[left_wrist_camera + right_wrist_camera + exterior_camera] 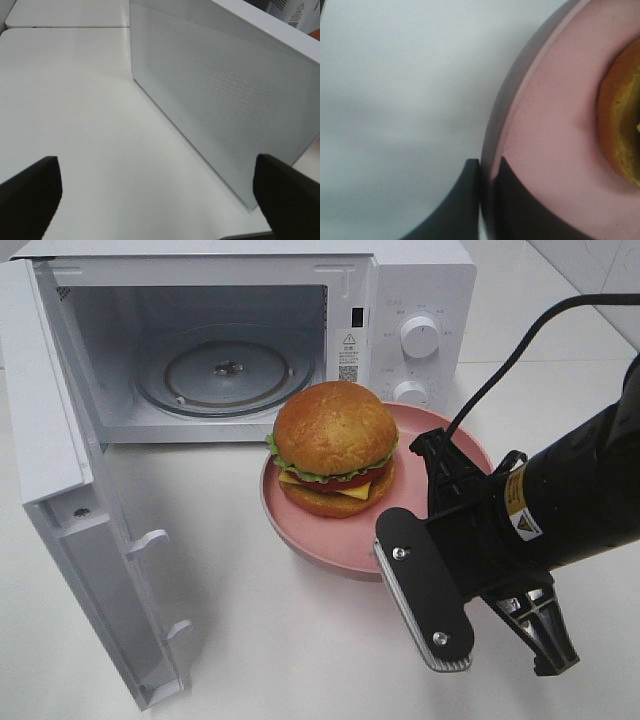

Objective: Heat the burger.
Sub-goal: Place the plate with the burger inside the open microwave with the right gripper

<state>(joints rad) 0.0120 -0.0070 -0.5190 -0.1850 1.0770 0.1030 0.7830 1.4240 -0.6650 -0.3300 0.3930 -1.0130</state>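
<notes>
Closest to the overhead lens was the black right arm (560, 500), reaching in from the right and running off the frame edge, so its upper part was cut away. It covered the near right part of the pink plate (300, 530). From its wrist camera, the right hand (489, 167) was clenched on the plate's rim, one finger outside the edge and one on the inner surface; only the fingertips showed. The burger (335, 445) sat on that plate, in front of the open microwave (420, 300) and outside its cavity, on the knob side of the opening. In the wrist view only a blurred brown edge of the bun appeared. The plate was held up above the white tabletop (300, 640). The glass turntable (225, 370) lay bare inside. The door (90, 540) stood swung wide. The left hand (157, 200) was out of the overhead view; its wrist camera showed the fingers (30, 195) spread wide above the tabletop, grasping nothing, beside the door's perforated panel.
</notes>
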